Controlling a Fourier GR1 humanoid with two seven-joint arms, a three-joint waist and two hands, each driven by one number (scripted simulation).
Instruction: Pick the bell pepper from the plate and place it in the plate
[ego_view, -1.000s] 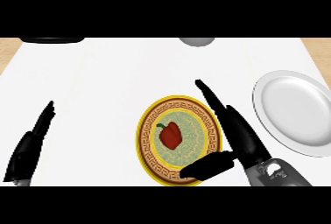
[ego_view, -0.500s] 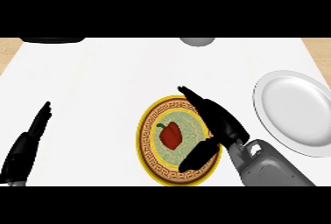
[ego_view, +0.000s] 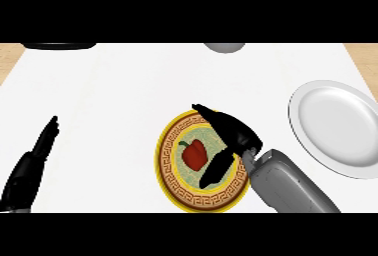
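Head view, single moment.

- Bell pepper (ego_view: 194, 154) – red, green stem towards upper left – is seen lying on the green centre of the patterned plate (ego_view: 168, 160), which has a yellow rim and a brown ornamented band. The pepper rests on the plate surface and is not lifted.
- Right hand (ego_view: 238, 136) is positioned over the right half of the patterned plate. Its fingers (ego_view: 207, 111) are stretched out towards the plate's far rim, and the thumb (ego_view: 215, 170) is spread downward across the near part of the plate. The hand is wide open and nothing is held. The pepper is found just left of the palm, in the gap between fingers and thumb. The thumb is close beside the pepper's right edge; whether they touch cannot be told.
- The grey right forearm (ego_view: 289, 184) enters from the lower right and covers part of the plate's right rim.
- White plate (ego_view: 332, 125) is placed to the right, well apart from the pepper, with nothing on it.
- Left hand (ego_view: 33, 162) is noted at the left edge, open with fingers pointing up – held above the white counter (ego_view: 111, 100).
- A grey rounded object (ego_view: 224, 47) and a dark object (ego_view: 59, 46) are partly cut off at the far edge.
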